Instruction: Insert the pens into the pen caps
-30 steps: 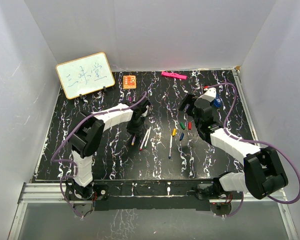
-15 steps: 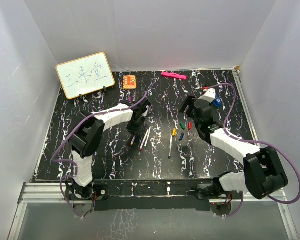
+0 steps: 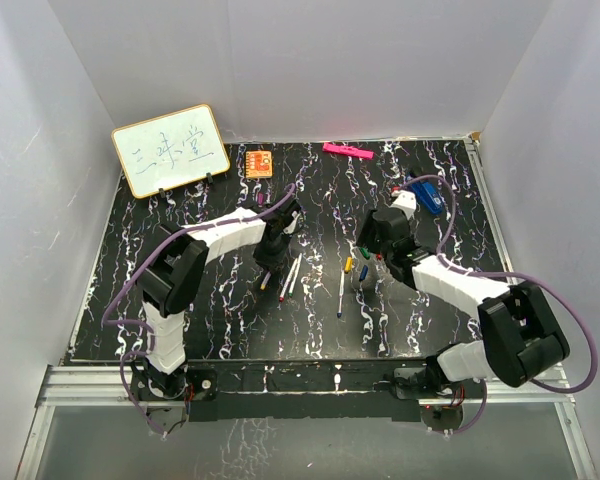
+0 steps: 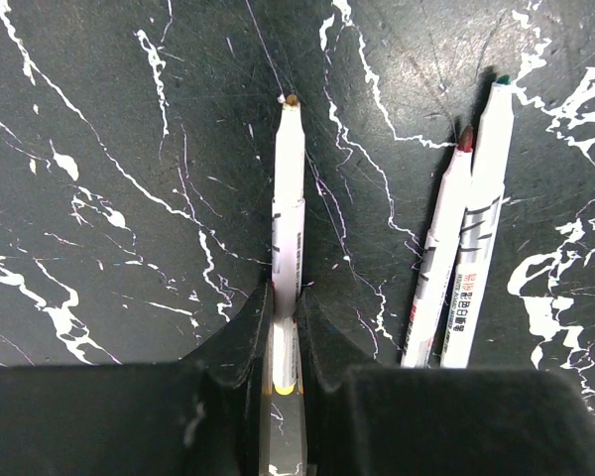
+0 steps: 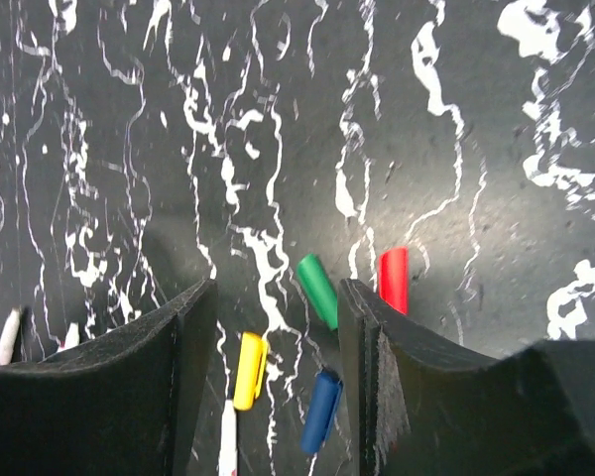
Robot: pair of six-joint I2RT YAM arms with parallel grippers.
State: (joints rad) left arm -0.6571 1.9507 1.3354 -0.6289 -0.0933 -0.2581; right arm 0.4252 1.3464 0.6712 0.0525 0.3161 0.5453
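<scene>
My left gripper [image 4: 286,299] is shut on a white pen [image 4: 290,198] that lies on the black marbled table, its dull tip pointing away and a yellow band at its rear end. Two more pens, red-tipped [image 4: 438,268] and green-tipped [image 4: 481,228], lie side by side to its right. My right gripper [image 5: 268,327] hangs open over the pen caps. The yellow cap [image 5: 249,370] and blue cap [image 5: 322,411] lie between its fingers. The green cap [image 5: 317,290] lies just inside the right finger, and the red cap [image 5: 394,280] runs partly under it. A fourth pen [image 3: 341,288] lies below the yellow cap.
A whiteboard [image 3: 170,150] stands at the back left, with an orange block [image 3: 259,162] beside it. A pink marker [image 3: 347,151] lies along the back edge. A blue clip-like object [image 3: 427,195] sits behind the right arm. White walls enclose the table.
The right gripper has swung left and down from beside the blue clip to over the caps, its jaws narrowing. The left gripper has closed on the pen and stayed in place.
</scene>
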